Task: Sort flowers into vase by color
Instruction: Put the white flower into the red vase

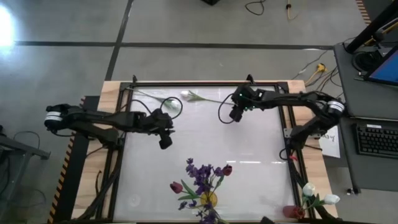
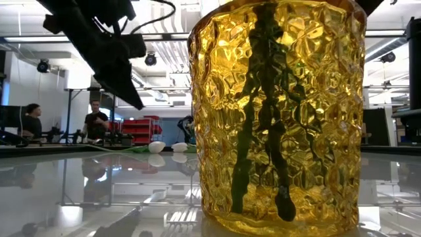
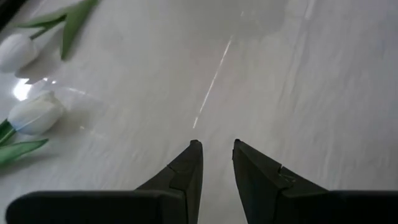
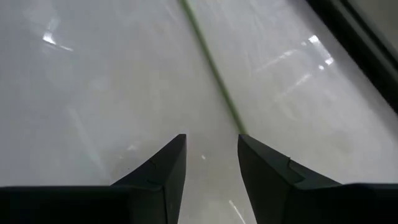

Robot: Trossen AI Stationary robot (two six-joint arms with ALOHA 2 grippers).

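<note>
Both our grippers hover parted and empty: left gripper [image 1: 165,142], right gripper [image 1: 235,116]. 2 white tulips [image 1: 185,95] lie beside them. We see a yellow vase [image 2: 276,112] holding stems.

The yellow vase [image 2: 276,112] is glossy, dimpled translucent glass, the table [image 1: 249,143] a smooth reflective white sheet edged in pale wood, the gripper fingers [image 3: 186,174] matt black.

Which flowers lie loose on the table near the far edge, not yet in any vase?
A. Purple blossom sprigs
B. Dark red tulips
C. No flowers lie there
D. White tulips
D. In the high view the white tulips lie flat on the table near its far edge, and the left wrist view shows two white buds beside the open left claw; the purple and red ones stand in the yellow vase.
</note>
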